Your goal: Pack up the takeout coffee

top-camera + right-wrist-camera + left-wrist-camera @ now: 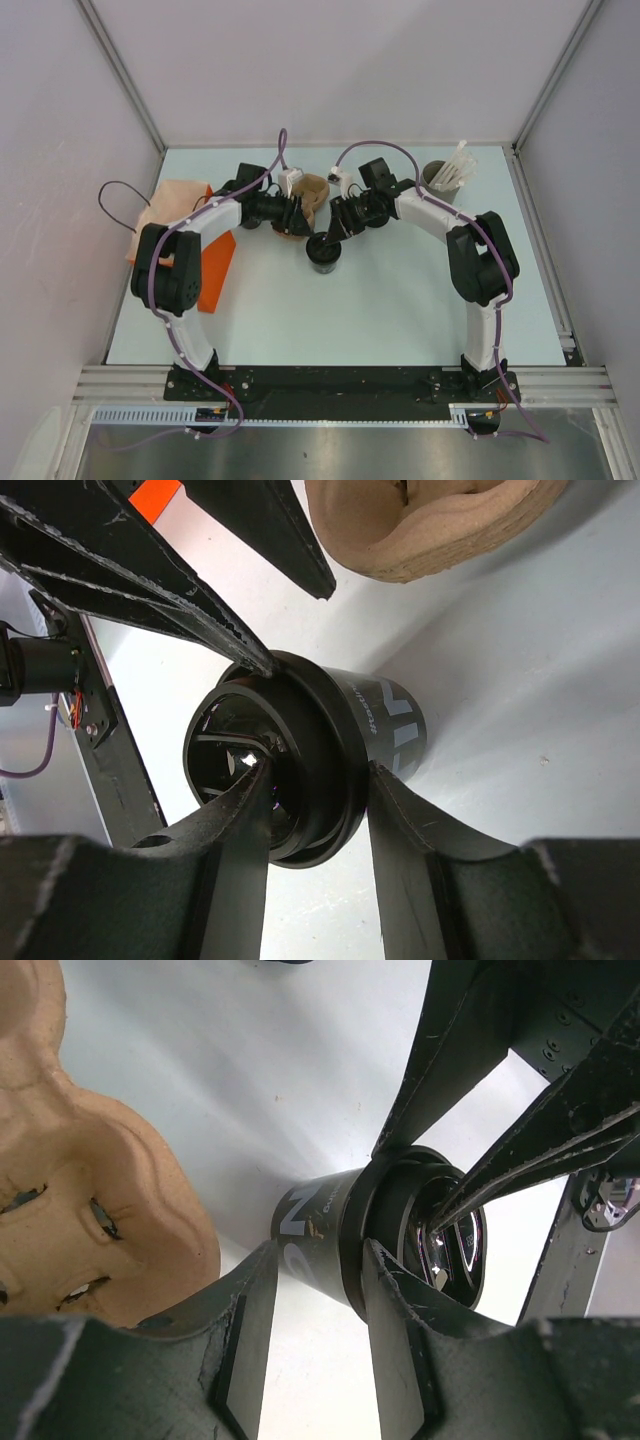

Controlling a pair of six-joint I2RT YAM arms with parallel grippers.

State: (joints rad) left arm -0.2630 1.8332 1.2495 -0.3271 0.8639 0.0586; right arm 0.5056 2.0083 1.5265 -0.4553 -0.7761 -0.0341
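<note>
The takeout coffee (325, 255), a small black cup with a black lid, is on the table just in front of the brown pulp cup carrier (312, 190). My right gripper (332, 238) is shut on its lid rim. In the right wrist view the gripper (315, 780) has one finger on the lid top and one on the cup's (390, 720) side. My left gripper (303, 222) is open, and its fingertips (262, 658) touch the lid edge. In the left wrist view the gripper (318, 1250) faces the cup (310, 1220), beside the carrier (80, 1190).
An orange paper bag (218, 265) stands upright at the left under my left arm, with its pale tan inside showing. A grey-brown cylinder of white sticks (440, 178) stands at the back right. Grey walls close in the table's back and sides.
</note>
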